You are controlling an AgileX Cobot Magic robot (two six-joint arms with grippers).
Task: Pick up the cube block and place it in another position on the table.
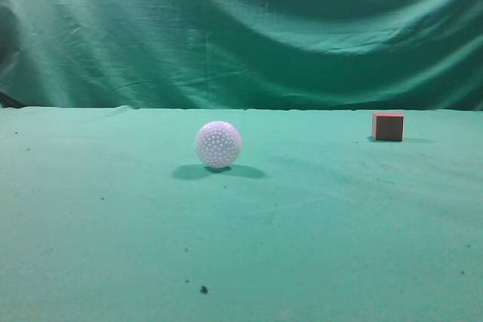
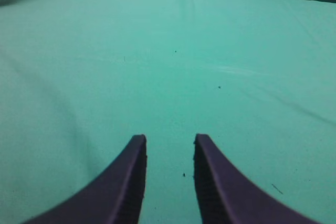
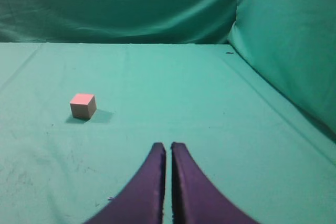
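Right jaws closed; ball (image 1: 219, 144) well left of cube block (image 1: 388, 126).

We see the cube block (image 1: 387, 126), a small reddish-brown cube with matte faces, sitting flat on the table (image 1: 317, 239), far back on the right, in the open. The table is a broad green cloth surface dotted with a few dark specks.

Both end effectors' bases beyond lower frame edges.
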